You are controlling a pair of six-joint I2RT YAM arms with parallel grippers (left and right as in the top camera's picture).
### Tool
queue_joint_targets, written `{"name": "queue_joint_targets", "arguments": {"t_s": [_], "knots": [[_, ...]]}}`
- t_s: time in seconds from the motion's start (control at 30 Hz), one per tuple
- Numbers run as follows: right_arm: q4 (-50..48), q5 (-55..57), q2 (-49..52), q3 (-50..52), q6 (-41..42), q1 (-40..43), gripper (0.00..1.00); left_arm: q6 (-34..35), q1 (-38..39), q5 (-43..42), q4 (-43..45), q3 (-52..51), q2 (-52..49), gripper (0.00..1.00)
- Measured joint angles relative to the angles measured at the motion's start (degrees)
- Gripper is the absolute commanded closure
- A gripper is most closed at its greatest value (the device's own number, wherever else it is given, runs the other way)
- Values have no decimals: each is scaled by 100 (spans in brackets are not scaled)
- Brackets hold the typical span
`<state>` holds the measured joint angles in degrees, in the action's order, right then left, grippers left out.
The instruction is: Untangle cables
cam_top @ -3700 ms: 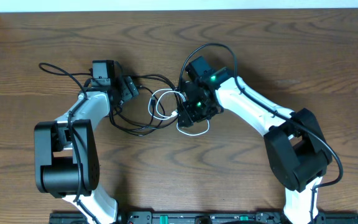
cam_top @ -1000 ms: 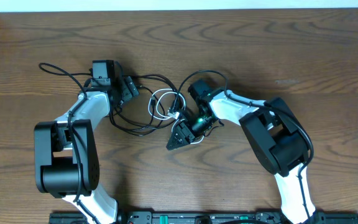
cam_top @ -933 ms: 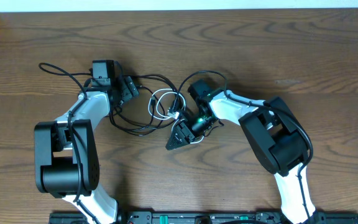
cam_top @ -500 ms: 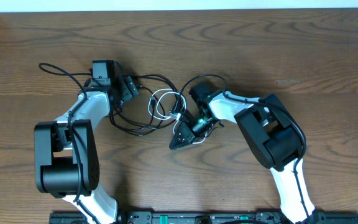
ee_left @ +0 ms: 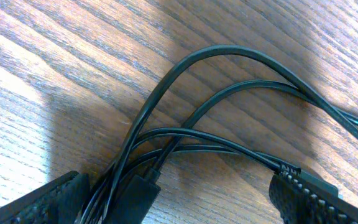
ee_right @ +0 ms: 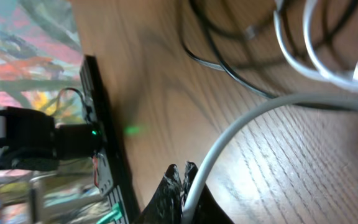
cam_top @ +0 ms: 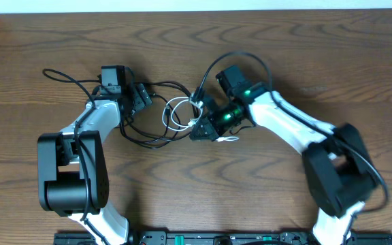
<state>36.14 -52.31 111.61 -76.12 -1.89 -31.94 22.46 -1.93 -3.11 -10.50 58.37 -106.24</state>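
You've barely begun: right claw point(ee_right: 182, 177) pinches white cable point(ee_right: 241, 124), left claw point(ee_left: 176, 183) gapes around black cable point(ee_left: 229, 50), both seemingly tangled together.

This looks like a robotics lab bench. A left arm point(cam_top: 80, 156) and a right arm point(cam_top: 298, 129), both white and black, stand on a black mounting rail point(cam_top: 203, 239) at the near edge of a wood-grain desk point(cam_top: 359, 54). A pale wall strip point(cam_top: 182, 5) runs behind. Beyond the desk edge, the right wrist view is only colourful blur.

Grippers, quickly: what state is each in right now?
Left gripper: open, black cable between its fingers.
Right gripper: shut on white cable.
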Motion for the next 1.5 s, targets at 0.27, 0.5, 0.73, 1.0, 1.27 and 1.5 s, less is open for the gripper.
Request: {"name": "queue_joint_targets", "arguments": {"t_s": [0.27, 0.5, 0.73, 1.0, 1.27, 1.5], "knots": [[-398, -72, -339, -2, 31, 2, 99, 0, 0, -2, 0, 0, 0, 2], [-905, 704, -1001, -90, 195, 2, 99, 0, 0, -2, 0, 0, 0, 2], [-984, 1843, -2055, -1080, 227, 2, 99, 0, 0, -2, 0, 0, 0, 2], [-1019, 2848, -2356, -2549, -55, 13, 99, 0, 0, -2, 0, 0, 0, 2], [-1467, 3329, -2356, -4046, -385, 44, 99, 2, 0, -2, -2, 0, 0, 2], [-1759, 3403, -2367, -4994, -514, 199, 99, 0, 0, -4, -2, 0, 0, 2]]}}
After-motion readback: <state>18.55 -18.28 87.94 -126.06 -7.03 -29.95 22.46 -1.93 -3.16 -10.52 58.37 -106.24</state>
